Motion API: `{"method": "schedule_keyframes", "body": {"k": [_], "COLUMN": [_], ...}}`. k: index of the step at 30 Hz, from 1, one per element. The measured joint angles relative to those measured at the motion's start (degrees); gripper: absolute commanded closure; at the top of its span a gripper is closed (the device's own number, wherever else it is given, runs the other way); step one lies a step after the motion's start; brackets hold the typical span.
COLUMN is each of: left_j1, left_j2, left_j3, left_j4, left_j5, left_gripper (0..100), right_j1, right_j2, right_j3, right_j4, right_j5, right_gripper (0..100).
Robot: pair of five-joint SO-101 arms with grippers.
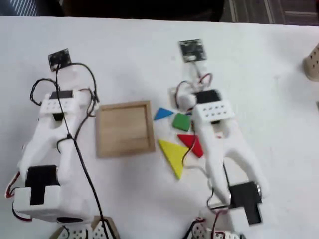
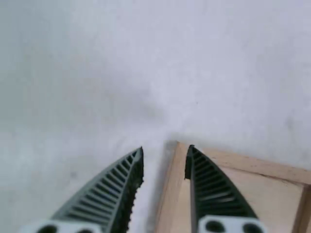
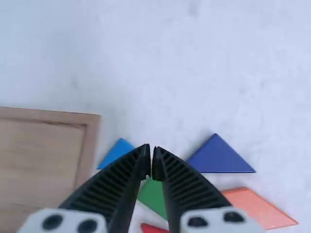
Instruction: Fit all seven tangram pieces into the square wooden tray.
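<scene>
The square wooden tray [image 1: 124, 128] lies empty between the two arms. To its right sit a light blue triangle [image 1: 163, 114], a green square [image 1: 182, 122], a red triangle [image 1: 193, 144] and a yellow triangle [image 1: 174, 155]. My left gripper [image 2: 164, 150] is open, its jaws hanging above the table near the tray's corner [image 2: 176, 160]. My right gripper [image 3: 151, 148] is shut and holds nothing, hanging over the light blue piece [image 3: 115, 151] and the green square [image 3: 153, 198]. A dark blue triangle [image 3: 218, 158] and an orange piece [image 3: 257, 206] lie beyond it, with the tray [image 3: 43, 145] to one side.
The left arm [image 1: 57, 107] stands left of the tray and the right arm [image 1: 214, 112] covers part of the pieces. A pale wooden object [image 1: 313, 62] sits at the table's far right edge. Cables trail across the left arm.
</scene>
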Motion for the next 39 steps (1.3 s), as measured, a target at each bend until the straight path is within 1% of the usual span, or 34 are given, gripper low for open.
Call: {"method": "schedule_keyframes", "body": {"k": [3,6,12,15,19,22,27,32,39], "left_j1": [0.0,0.0,0.0,0.0,0.0,0.0,0.0,0.0,0.0], "left_j2": [0.0,0.0,0.0,0.0,0.0,0.0,0.0,0.0,0.0], "left_j3": [0.0,0.0,0.0,0.0,0.0,0.0,0.0,0.0,0.0], "left_j4": [0.0,0.0,0.0,0.0,0.0,0.0,0.0,0.0,0.0], "left_j5": [0.0,0.0,0.0,0.0,0.0,0.0,0.0,0.0,0.0], "left_gripper": [84,84,84,84,84,84,84,84,84], "right_j1": [1.67,2.11,2.73,3.96,4.04,4.13,6.68,7.38,8.35], "right_j2": [5.63,11.6,23.65,29.45,34.99,35.69,35.69,35.69,35.69], "right_j3": [-5.36,-11.08,-21.01,-25.49,-29.98,-32.35,-33.05,-33.23,-32.62], "right_j4": [2.64,6.33,8.35,8.35,10.2,13.45,16.7,22.77,23.65], "right_j5": [0.44,3.52,14.59,17.49,18.46,18.55,18.55,18.55,18.55], "right_gripper": [92.0,85.3,84.1,84.1,84.1,84.0,84.2,84.3,84.3]}}
